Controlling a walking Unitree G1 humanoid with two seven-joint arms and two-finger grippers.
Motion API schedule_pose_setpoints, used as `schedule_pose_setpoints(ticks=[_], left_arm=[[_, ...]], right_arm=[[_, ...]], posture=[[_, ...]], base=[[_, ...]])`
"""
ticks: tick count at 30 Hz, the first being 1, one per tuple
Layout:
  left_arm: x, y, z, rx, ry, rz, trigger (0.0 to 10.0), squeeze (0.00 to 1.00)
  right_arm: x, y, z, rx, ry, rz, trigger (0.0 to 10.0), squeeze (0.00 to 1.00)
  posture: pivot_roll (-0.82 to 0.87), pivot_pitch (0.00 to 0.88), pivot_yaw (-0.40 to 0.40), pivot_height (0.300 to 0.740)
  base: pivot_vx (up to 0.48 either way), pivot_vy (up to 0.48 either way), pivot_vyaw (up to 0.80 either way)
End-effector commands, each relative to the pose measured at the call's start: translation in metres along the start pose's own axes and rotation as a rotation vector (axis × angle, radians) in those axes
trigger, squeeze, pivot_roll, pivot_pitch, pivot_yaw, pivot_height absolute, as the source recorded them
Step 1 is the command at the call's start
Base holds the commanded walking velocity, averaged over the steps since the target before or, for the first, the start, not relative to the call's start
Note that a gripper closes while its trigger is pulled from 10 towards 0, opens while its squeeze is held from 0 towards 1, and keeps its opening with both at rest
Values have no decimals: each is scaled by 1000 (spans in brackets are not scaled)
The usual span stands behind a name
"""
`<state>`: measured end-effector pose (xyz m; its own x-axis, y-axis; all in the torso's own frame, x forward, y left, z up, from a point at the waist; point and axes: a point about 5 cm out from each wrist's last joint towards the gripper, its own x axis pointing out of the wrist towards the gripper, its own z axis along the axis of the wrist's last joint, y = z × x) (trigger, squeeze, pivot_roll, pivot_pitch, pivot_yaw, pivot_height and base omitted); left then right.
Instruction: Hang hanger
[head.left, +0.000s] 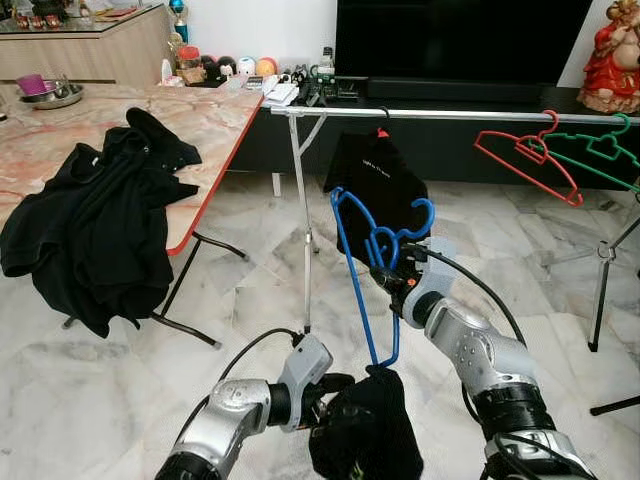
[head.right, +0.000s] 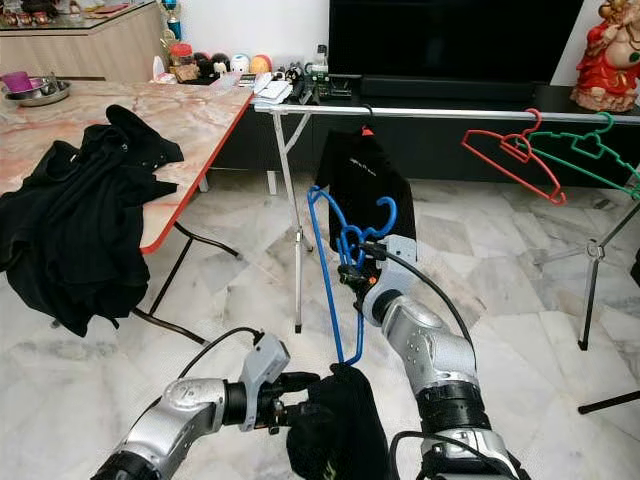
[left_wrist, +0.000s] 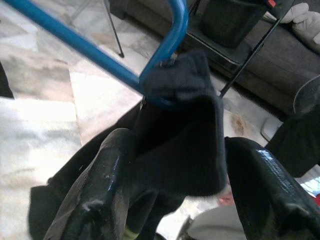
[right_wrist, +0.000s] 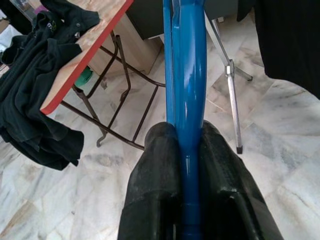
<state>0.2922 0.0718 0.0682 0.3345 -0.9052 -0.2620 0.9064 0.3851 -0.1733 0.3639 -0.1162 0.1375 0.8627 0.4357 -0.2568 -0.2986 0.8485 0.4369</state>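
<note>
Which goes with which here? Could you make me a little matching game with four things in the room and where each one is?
Things:
1. blue hanger
2. red hanger
3. black jacket
4. metal bowl

Places:
A. lying over the edge of the marble table
B. hooked on the rail, beside a green hanger
C. at the far end of the table
D. clamped in the right hand

Pairs: 1-D, 2-B, 3-A, 4-C

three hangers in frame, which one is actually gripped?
The blue hanger: the right gripper is shut on it near the hook. The red hanger and green hanger both hang free on the rail, off to the right.
</note>
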Motion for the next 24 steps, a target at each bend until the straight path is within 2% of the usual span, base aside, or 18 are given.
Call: schedule_pose_setpoints(ticks=[1,10,11,12,14,15,24], left_arm=[[1,2,0,11,15,10,10000,0],[4,2,3,17,7,6,10000,0],[4,2,3,16,8,4,8549,0],[4,2,3,14,9,-2,1059,0],[5,1,3,11,8,-9,1059,0],[5,1,3,9,7,-14,0,0],[7,-1,3,8,4,-33,0,0]], right_arm=[[2,13,14,-14,-38,35,10000,0],[4,16,16,-8,-42,38,10000,0],[4,16,17,-7,-44,36,10000,0],[4,17,19,-6,-47,36,10000,0],[4,17,19,-5,-48,36,10000,0],[4,17,20,-6,-48,36,10000,0],[6,20,22,-3,-55,39,10000,0]], posture=[[3,44,-39,740],[2,49,-39,740],[1,50,-39,740],[2,50,-40,740],[2,50,-40,740],[2,50,-40,740],[1,43,-40,740]], base=[[0,0,0],[0,0,0],[0,0,0],[0,0,0],[0,0,0],[0,0,0],[0,0,0]])
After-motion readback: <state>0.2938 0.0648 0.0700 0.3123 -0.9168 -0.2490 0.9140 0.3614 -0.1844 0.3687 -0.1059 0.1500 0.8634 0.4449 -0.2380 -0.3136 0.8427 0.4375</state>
